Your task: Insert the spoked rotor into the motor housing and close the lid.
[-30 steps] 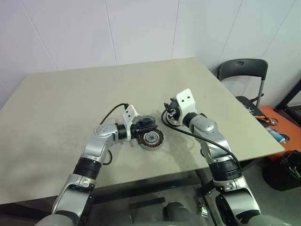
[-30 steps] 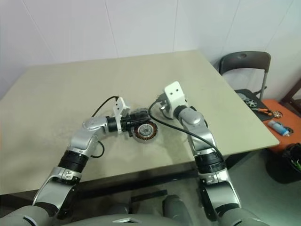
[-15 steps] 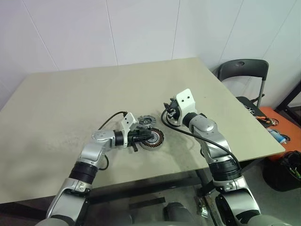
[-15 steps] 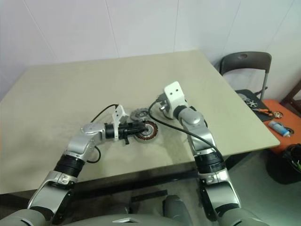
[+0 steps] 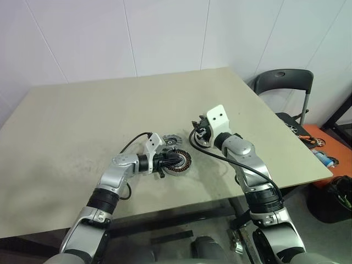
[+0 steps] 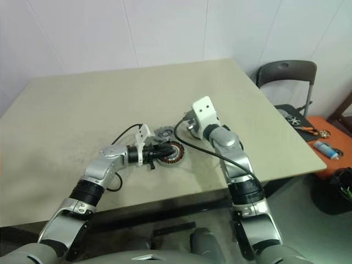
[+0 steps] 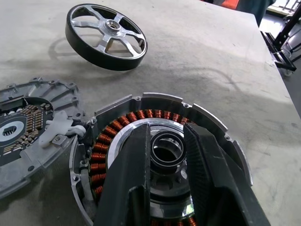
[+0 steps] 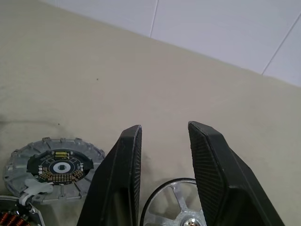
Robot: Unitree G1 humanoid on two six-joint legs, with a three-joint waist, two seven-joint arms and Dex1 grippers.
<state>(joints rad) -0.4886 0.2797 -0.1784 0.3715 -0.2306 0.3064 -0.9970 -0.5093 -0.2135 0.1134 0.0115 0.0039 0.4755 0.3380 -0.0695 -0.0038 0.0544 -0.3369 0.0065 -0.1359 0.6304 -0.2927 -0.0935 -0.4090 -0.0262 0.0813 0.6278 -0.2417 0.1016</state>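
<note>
The motor housing [image 7: 212,123], with its ring of copper windings facing up, lies on the table [image 5: 82,110] in front of me. My left gripper [image 7: 167,134] reaches over it, shut on its central hub. The lid [image 7: 28,141] lies flat right behind the housing, its circuit-board side up, also seen as a small grey disc [image 5: 171,141]. The spoked rotor [image 7: 112,24], black-rimmed with silver spokes, rests tilted on the table to the right of both. My right gripper [image 8: 162,127] is part open over the rotor.
The table's right edge is close to my right arm. Beyond it stand a dark chair [image 5: 283,82] and an orange surface with tools [image 5: 314,141]. A black cable [image 5: 209,154] loops from my right wrist over the table.
My left gripper has come down to the housing, uncovering the lid behind it. The right gripper and the rotor have stayed still.
</note>
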